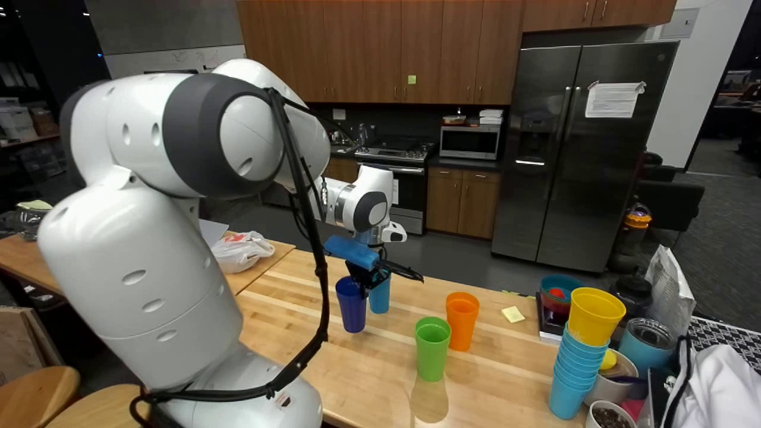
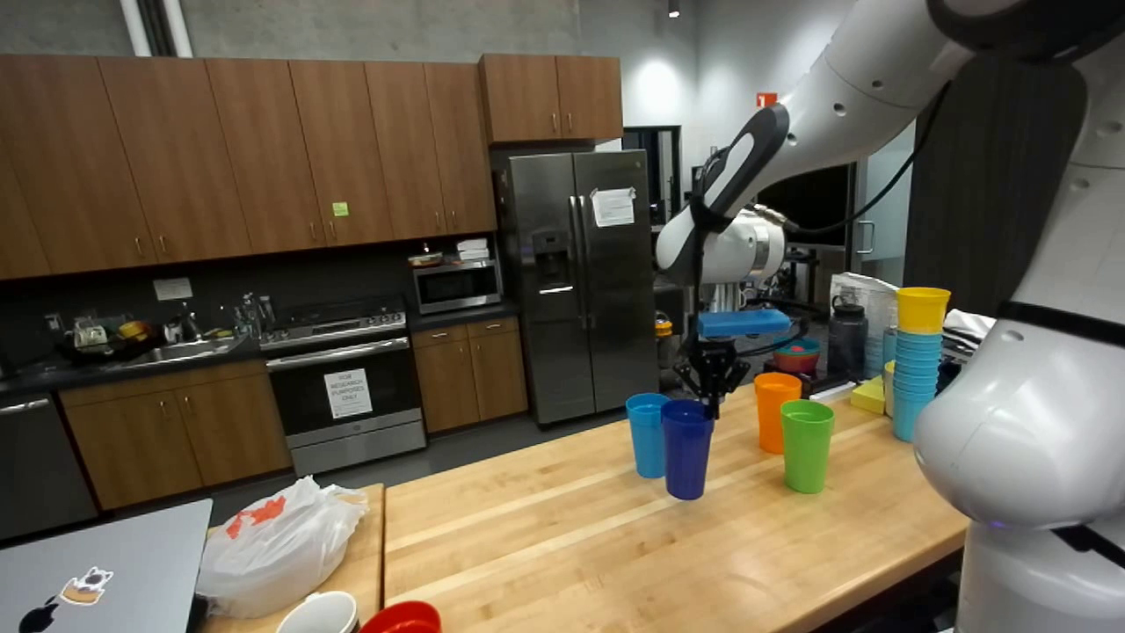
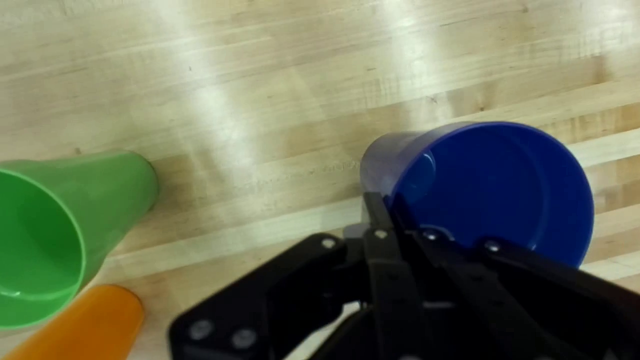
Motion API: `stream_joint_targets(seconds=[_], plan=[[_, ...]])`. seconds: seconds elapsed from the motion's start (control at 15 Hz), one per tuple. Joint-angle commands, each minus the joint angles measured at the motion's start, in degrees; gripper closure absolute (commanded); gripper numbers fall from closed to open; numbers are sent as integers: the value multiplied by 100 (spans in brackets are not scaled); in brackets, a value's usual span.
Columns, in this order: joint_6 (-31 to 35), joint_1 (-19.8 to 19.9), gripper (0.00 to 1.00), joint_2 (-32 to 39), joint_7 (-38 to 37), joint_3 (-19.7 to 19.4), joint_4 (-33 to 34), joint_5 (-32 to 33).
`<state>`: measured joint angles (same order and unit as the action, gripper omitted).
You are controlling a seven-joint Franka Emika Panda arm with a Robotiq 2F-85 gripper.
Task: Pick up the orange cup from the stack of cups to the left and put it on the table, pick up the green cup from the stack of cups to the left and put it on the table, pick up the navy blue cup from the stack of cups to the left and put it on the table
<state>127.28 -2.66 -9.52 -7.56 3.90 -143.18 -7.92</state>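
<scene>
1. Standing on the pale wooden tabletop (image 2: 615, 549), orange plastic cup (image 1: 462, 322) and green plastic cup (image 1: 432, 351) look done.
2. Gripper (image 3: 386, 200) pinches navy plastic cup (image 1: 352, 309) toward the kitchen-side edge; placement seems left.

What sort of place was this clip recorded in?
Probably a kitchen in a lab or office: an exterior view shows a large dark fridge and an oven bearing a notice that reads "For research purposes only".
</scene>
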Motion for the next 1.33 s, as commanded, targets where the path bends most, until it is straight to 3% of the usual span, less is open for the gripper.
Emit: stream_joint_targets(seconds=[0.0, 0.87, 0.93, 1.0, 1.27], plan=[[-65, 34, 99, 335, -317, 2, 150, 204], [20, 144, 99, 989, -744, -158, 440, 658], [5, 138, 71, 982, -743, -163, 452, 687], [13, 127, 70, 971, -754, -161, 449, 712], [-33, 100, 47, 868, -694, -147, 434, 782]])
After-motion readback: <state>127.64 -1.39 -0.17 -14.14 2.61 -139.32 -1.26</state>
